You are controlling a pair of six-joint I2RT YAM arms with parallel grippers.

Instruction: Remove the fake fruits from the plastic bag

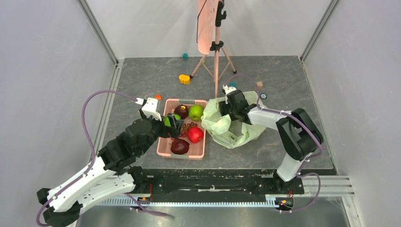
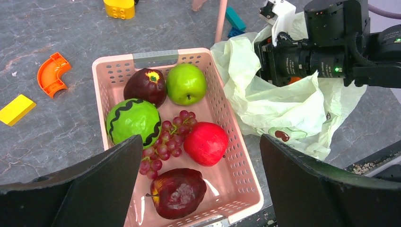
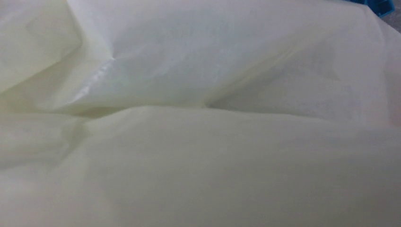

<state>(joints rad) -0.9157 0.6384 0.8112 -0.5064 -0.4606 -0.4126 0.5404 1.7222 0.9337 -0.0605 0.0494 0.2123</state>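
On the mottled grey desk point(image 1: 142, 75), your left pincer point(image 1: 176, 126) hung wide open, holding nothing, above the perforated pink basket point(image 2: 226, 124). In the basket lay a glossy green apple point(image 2: 186, 83), a red apple point(image 2: 206, 143) and a zigzag-banded green ball point(image 2: 133, 121). Your right pincer point(image 1: 224, 109) was buried in the crinkled, pale-green translucent plastic bag point(image 2: 283, 109) beside the basket, and its opening could not be told.

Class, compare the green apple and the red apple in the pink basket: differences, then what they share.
Colour: the green apple is plain green, the red apple pinkish red. Place: the green apple sits at the far end of the pink basket beside a dark maroon fruit; the red apple lies mid-basket beside the grapes. Both are glossy, round and similar in size.
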